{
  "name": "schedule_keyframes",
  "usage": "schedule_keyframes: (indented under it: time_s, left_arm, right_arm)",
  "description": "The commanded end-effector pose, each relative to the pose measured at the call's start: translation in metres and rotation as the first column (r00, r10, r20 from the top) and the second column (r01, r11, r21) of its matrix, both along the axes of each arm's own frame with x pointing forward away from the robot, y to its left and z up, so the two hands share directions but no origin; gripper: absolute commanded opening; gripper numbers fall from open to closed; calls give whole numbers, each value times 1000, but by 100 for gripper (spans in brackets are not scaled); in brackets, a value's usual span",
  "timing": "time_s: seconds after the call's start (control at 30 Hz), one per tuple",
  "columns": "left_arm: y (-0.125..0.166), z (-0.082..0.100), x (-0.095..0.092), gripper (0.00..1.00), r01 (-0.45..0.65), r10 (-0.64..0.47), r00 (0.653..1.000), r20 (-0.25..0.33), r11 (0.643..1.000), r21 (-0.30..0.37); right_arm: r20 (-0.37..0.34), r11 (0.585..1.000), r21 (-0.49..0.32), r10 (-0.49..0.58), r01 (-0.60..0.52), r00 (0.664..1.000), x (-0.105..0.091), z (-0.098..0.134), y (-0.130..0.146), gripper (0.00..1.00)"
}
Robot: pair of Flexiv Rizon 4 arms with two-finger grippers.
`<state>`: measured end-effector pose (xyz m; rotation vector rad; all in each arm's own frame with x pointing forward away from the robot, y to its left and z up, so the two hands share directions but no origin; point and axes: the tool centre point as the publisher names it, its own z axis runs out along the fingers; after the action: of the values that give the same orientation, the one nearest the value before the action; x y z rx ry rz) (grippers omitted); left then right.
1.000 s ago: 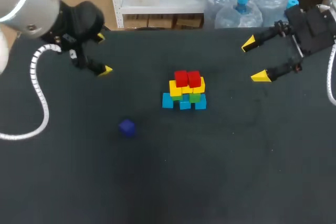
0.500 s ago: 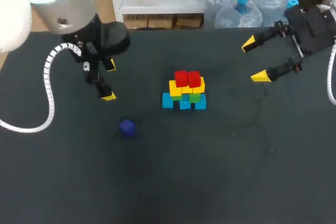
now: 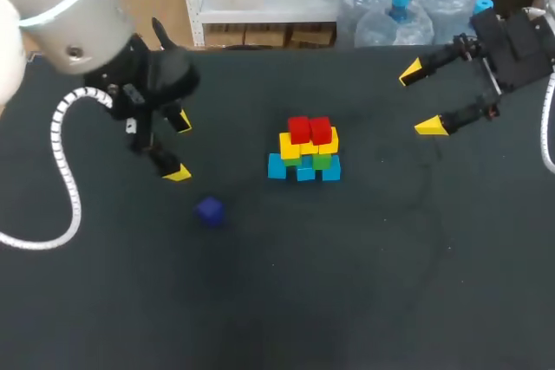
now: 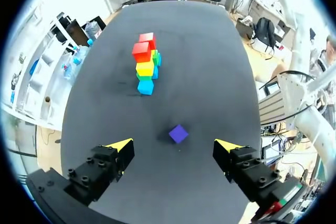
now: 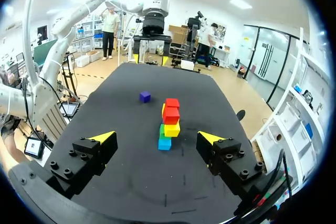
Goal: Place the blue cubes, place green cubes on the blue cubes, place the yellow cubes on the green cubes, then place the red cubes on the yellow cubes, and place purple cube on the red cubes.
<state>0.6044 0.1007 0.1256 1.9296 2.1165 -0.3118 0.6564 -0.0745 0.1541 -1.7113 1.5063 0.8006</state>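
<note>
Jaws on both grippers stood spread and empty, the right gripper [image 3: 420,100] parked near the table's [image 3: 390,283] far right corner. The left gripper [image 3: 178,146] had swung in from the far left corner and dropped toward the purple cube [image 3: 209,210], which lay alone left of the stack [image 3: 305,150], so the last pick looked close. No writing could be read on the blocks.

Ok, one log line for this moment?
left tool open, purple cube ahead, untouched | right tool open, off stack | stack red-topped

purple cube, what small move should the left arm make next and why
Probably ease the left gripper forward and down until its open fingers straddle the small purple cube. The cube lies alone on the black table just ahead of it, and nothing sits on the red cubes yet.
</note>
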Motion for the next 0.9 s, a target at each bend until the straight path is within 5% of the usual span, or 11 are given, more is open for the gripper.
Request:
schedule_keyframes:
  time_s: [0.03,0.13,0.27,0.43,0.7,0.9]
  left_arm:
    - [3,0,-3,100,1,-1,1000,8,1000,-27]
    - [-9,-6,3,100,81,-81,997,0,997,7]
    - [-24,-32,2,100,234,-219,968,-124,963,131]
    - [-20,-56,-13,100,263,-221,954,-202,942,210]
    - [-8,-83,-29,100,265,-224,961,-163,914,308]
    - [0,-93,-11,100,225,-216,974,-61,942,250]
  right_arm:
    - [1,1000,2,0,0,1000,0,-1,0,100]
    - [1,1000,2,0,0,1000,0,-1,0,100]
    - [1,1000,2,0,0,1000,0,-1,0,100]
    - [1,1000,2,0,0,1000,0,-1,0,100]
    - [1,1000,2,0,0,1000,0,-1,0,100]
    - [1,1000,2,0,0,1000,0,-1,0,100]
